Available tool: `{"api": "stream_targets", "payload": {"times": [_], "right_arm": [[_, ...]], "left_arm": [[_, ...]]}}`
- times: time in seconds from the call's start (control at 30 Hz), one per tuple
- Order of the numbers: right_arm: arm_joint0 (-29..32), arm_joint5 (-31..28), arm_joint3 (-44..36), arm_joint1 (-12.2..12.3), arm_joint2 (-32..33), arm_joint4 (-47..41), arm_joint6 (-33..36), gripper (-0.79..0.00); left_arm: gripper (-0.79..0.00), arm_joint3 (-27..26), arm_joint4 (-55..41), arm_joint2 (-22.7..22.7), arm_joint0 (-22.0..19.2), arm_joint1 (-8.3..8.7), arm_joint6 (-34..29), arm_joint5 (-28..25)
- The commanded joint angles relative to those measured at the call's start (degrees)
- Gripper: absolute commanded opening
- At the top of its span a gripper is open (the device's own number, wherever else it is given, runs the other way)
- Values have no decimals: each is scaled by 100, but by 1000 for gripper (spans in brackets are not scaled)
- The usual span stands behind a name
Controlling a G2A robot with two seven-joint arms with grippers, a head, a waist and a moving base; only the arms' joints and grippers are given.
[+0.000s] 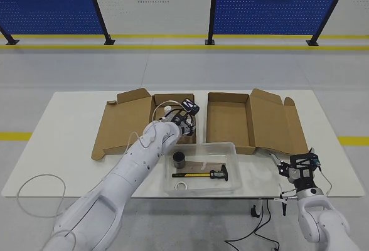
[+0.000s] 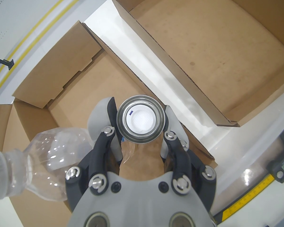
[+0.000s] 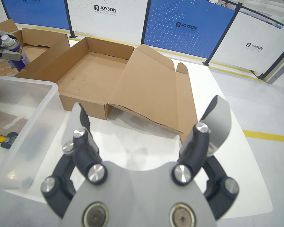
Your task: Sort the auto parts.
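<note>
Left wrist view: my left pincer (image 2: 140,113) is pinching the spray can (image 2: 142,119) by its upper body, one finger each side. Can's long axis is upright, white cap pointing up at the cam. It's held inside the outline of the left cardboard box (image 2: 85,95), which sits mid-table toward the far edge. So my read is the coming move is straight down: lower & release, no sideways travel. A clear plastic bottle (image 2: 49,159) stands in the same box, just beside the pincer, and I reckon a finger could nudge it on opening. Can't tell if the can's base is touching the box floor or is above it, since its own top hides the body from this cam. Right box (image 1: 228,125) stands just beside the left one. Right pincer (image 3: 149,112) is spread wide w/ nothing in it, near the near right corner of the table (image 1: 65,138), well apart from the can, so the left arm is the one on this part. Clear bin (image 1: 235,164) at the near edge holds a caliper (image 1: 203,174), a dark cylinder (image 1: 179,157) & a white ring (image 1: 182,185). The last two are too small to ID.
</note>
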State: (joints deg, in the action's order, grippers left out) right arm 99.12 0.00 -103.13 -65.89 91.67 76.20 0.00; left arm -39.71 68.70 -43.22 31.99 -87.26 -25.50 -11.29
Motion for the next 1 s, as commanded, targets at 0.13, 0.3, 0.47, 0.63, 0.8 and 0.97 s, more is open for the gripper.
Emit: {"api": "stream_targets", "payload": {"times": [0.13,0.3,0.47,0.63,0.8,0.97], "right_arm": [[0,0,0,0,0,0,0,0],[0,0,0,0,0,0,0,0],[0,0,0,0,0,0,0,0],[0,0,0,0,0,0,0,0],[0,0,0,0,0,0,0,0],[0,0,0,0,0,0,0,0]], "left_arm": [[-529,172,-16,15,-46,-69,45,-23],[-474,272,-4,5,-62,-106,71,-24],[-456,307,37,-4,-30,-128,108,-15],[-409,349,64,-31,-24,-144,103,-18],[-376,394,99,-71,-43,-154,130,-9],[-302,362,162,-92,-41,-163,142,0]]}}
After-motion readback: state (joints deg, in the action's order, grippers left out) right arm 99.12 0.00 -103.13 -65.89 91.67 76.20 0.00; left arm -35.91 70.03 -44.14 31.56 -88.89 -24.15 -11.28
